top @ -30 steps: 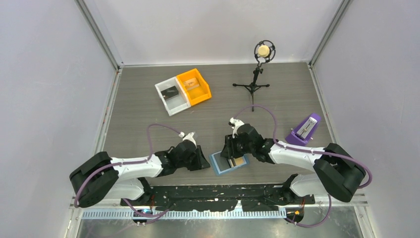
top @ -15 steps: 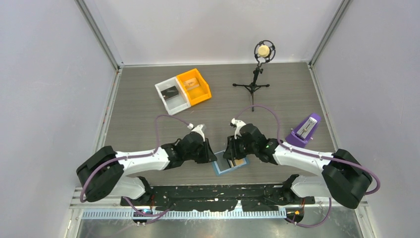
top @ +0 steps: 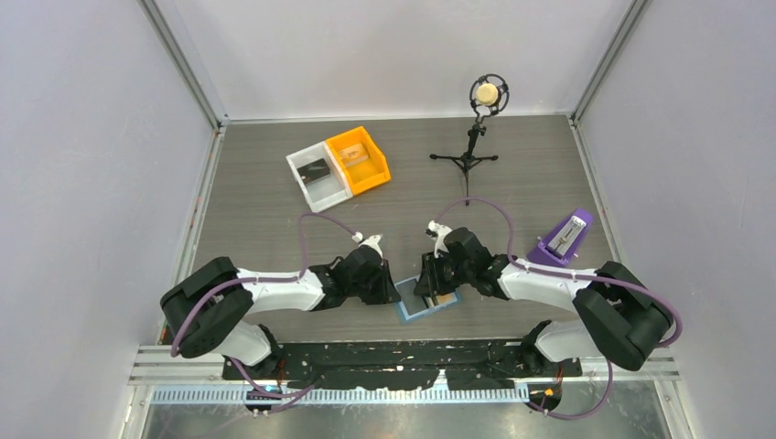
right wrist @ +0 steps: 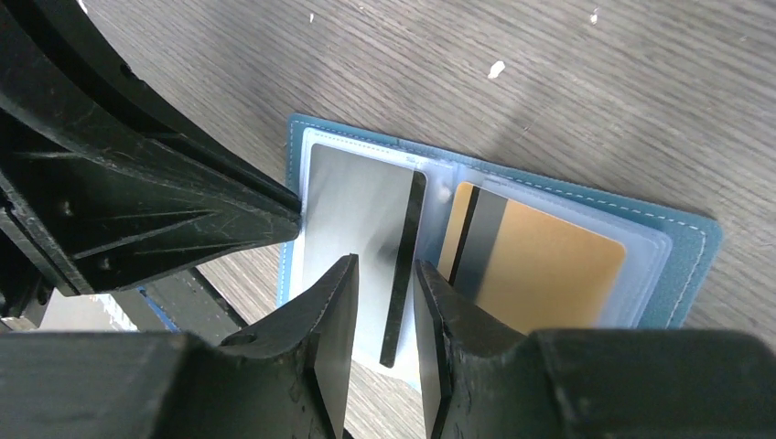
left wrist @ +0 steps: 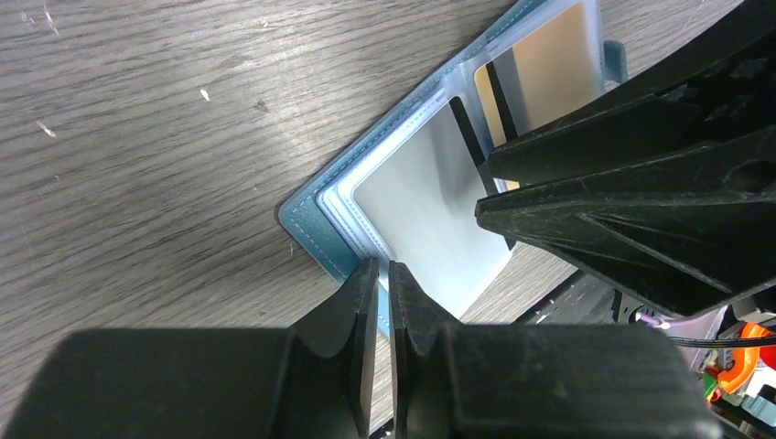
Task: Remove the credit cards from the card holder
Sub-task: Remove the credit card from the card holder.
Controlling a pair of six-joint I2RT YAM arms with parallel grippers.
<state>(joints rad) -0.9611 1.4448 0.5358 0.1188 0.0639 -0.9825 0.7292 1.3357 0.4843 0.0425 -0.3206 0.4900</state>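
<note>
Card holder, top view: the card holder (top: 416, 311) lies open on the bench (top: 274, 229), near its front edge. It sits between the left fingers (top: 392, 293) and the right fingers (top: 426, 288), with its long axis running from one arm to the other.
Left wrist view: the left fingers (left wrist: 357, 311) are almost together on the edge of the blue cover and seem to pinch it.
Right wrist view: the right fingers (right wrist: 329, 320) are apart and straddle a black strip (right wrist: 403, 274) without pressing it. The gold card (right wrist: 549, 274) is in the pocket beside them.
Look: light-blue cover, clear pockets, shiny grey panel (right wrist: 352, 210).
Judgement: the right arm is nearer to the cards, so the next step is to close on the strip.
</note>
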